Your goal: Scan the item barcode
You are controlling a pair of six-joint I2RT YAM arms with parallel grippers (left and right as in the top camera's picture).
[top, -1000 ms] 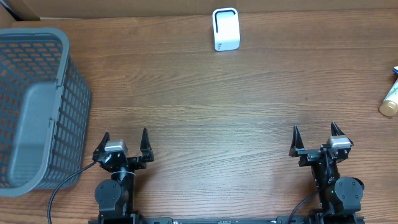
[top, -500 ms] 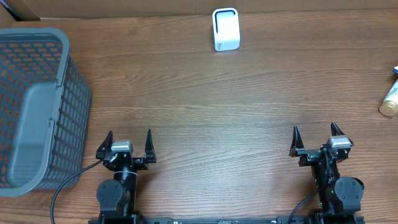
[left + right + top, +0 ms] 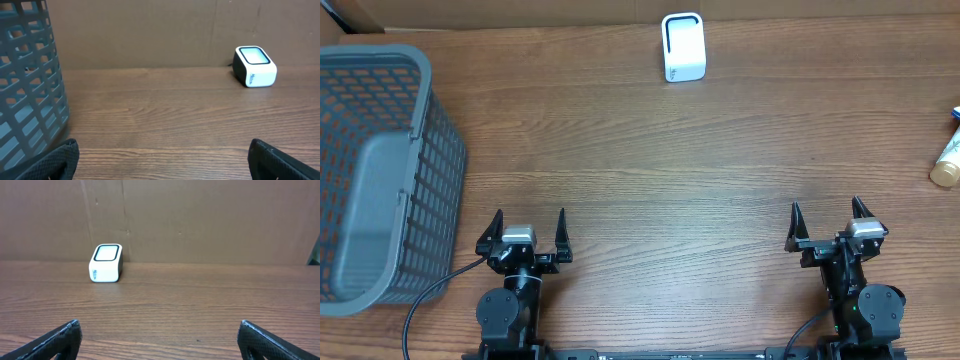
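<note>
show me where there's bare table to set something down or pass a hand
The widest bare stretch of table runs from the basket to the bottle at the right edge, scanner behind, grippers in front. The gap between the left gripper and right gripper is bare too. Tightest spot: between basket and left gripper.

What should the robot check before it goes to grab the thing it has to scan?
1. Left fingers open and holding nothing: ok.
2. Right fingers open and holding nothing: ok.
3. Something to scan is there: ok. A tan item lies at the right edge of the table, partly cut off in the overhead view.
4. Barcode facing up: cannot tell, the item is too small and cropped.
5. Scanner standing free at the far middle: ok.
6. Way from the right fingers to the tan item: ok, only bare wood shows between them.
</note>
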